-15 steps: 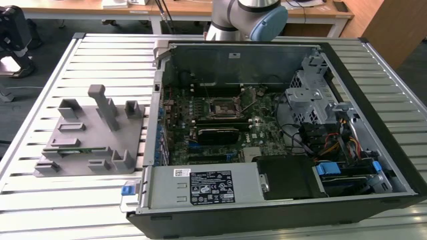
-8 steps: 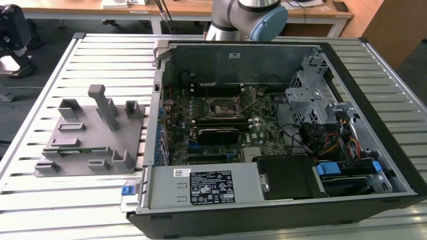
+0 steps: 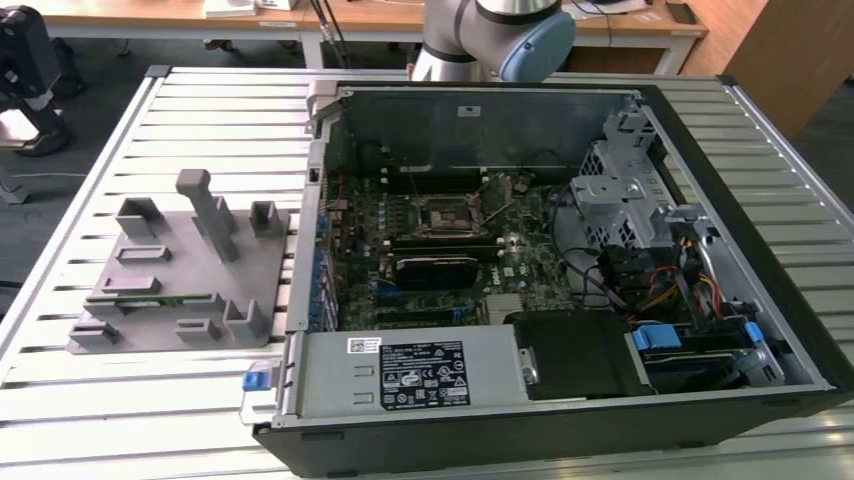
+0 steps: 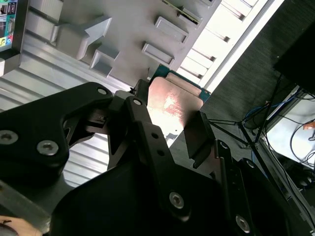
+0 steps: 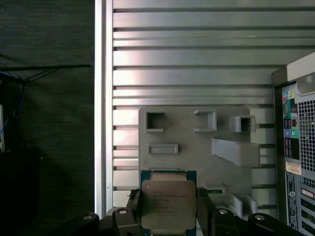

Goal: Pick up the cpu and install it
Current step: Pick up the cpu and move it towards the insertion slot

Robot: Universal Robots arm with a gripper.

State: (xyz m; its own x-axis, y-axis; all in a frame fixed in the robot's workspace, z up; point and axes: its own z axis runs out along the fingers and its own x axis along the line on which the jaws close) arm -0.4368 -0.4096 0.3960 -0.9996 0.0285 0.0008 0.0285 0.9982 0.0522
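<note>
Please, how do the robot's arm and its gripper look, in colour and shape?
The arm is a silver-grey tube with a round, light blue joint cap. The gripper is matte black, with angular linked fingers and silver screw heads.

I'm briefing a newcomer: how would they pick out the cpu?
Find the grey fixture on the slatted table. In the first wrist view, the gripper clamps the cpu in front of it. It is the only thin silvery square with a green rim; the fixture's blocks are plain grey.
</note>
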